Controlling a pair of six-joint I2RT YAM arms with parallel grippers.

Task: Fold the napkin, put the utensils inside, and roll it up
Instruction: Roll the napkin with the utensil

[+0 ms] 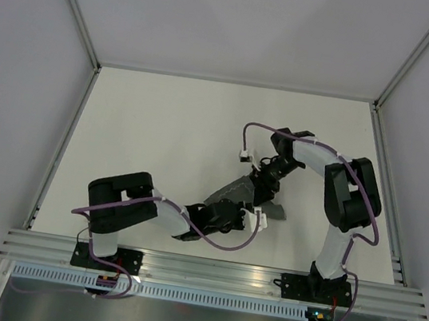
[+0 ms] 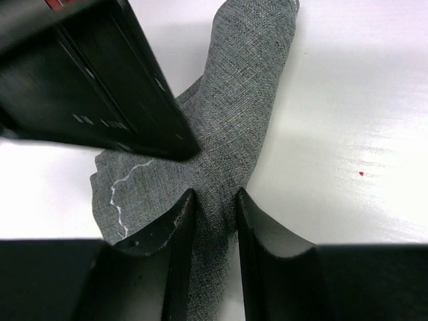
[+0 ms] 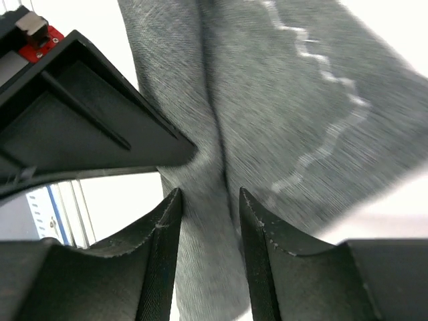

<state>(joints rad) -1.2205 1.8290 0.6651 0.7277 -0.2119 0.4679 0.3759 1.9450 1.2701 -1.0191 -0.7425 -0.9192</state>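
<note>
Napkin (image 1: 236, 190) | left gripper (image 2: 215, 197) reaches in, pinching it | right gripper (image 3: 209, 194) angled down, part-open astride

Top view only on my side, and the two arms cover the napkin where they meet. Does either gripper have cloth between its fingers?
Observer: In the left wrist view the napkin, bunched into a narrow strip, runs through the left gripper, a finger on each side.
Operator: And the right one?
Observer: Same in its wrist view: a ridge of cloth passes between the fingers of the right gripper. The left one is pinching; whether the right one is, I cannot tell.
Operator: Any utensils hidden under there?
Observer: None shows in either wrist view; only cloth, its pale stitched line and the white table.
</note>
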